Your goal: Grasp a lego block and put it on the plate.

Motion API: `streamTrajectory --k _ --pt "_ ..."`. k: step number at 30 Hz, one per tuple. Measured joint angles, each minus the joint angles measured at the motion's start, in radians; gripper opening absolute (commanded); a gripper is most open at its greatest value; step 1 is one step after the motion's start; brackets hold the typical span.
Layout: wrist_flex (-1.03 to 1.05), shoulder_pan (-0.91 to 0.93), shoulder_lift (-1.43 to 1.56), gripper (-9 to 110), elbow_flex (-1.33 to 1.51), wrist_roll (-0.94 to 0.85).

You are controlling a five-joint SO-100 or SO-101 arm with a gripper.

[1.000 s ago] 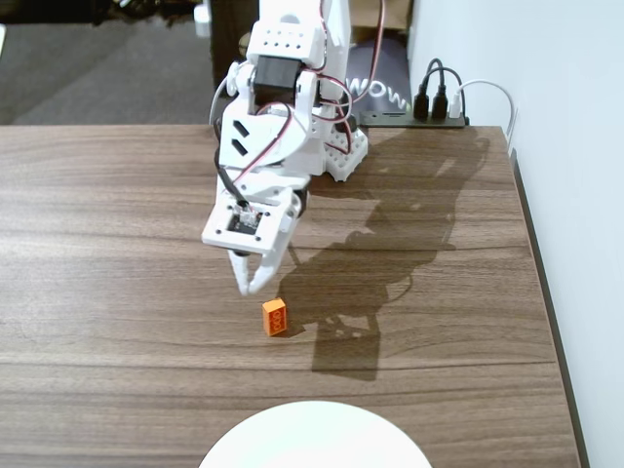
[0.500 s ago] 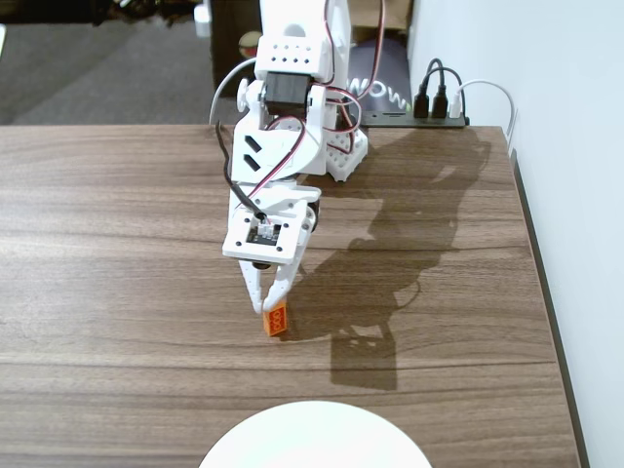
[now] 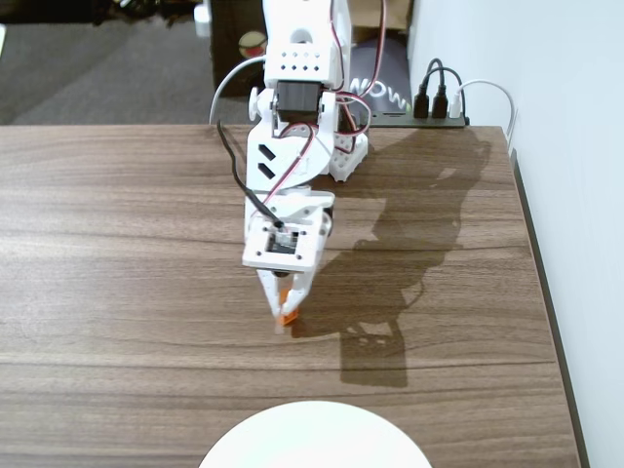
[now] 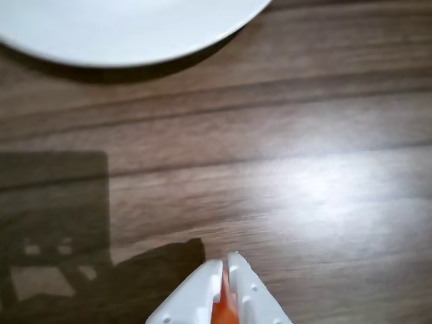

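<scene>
My white gripper [image 3: 285, 314] points down at the middle of the wooden table, shut on nothing by the tiny orange lego block [image 3: 287, 313], which sits at the fingertips close to the table surface. In the wrist view the gripper [image 4: 225, 264] enters from the bottom edge with the orange block [image 4: 225, 307] showing between the two white fingers. The large white plate [image 3: 317, 439] lies at the near table edge, below the gripper in the fixed view and apart from it; it shows in the wrist view [image 4: 121, 30] along the top edge.
The arm's white base [image 3: 341, 146] stands at the back of the table. A black power strip with plugs [image 3: 439, 107] lies at the back right. The table's right edge [image 3: 546, 292] runs along a white wall.
</scene>
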Motion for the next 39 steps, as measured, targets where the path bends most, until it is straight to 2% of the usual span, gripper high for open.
streamTrajectory --k 10,15,22,30,39 --pt "0.006 -0.012 0.041 1 0.012 0.015" --pt "0.118 -0.028 0.140 1 0.012 0.041" --pt "0.385 -0.044 0.291 1 -0.003 0.064" --pt "0.600 -0.003 0.382 1 -0.025 0.071" --pt "0.618 0.080 0.394 2 -0.025 0.040"
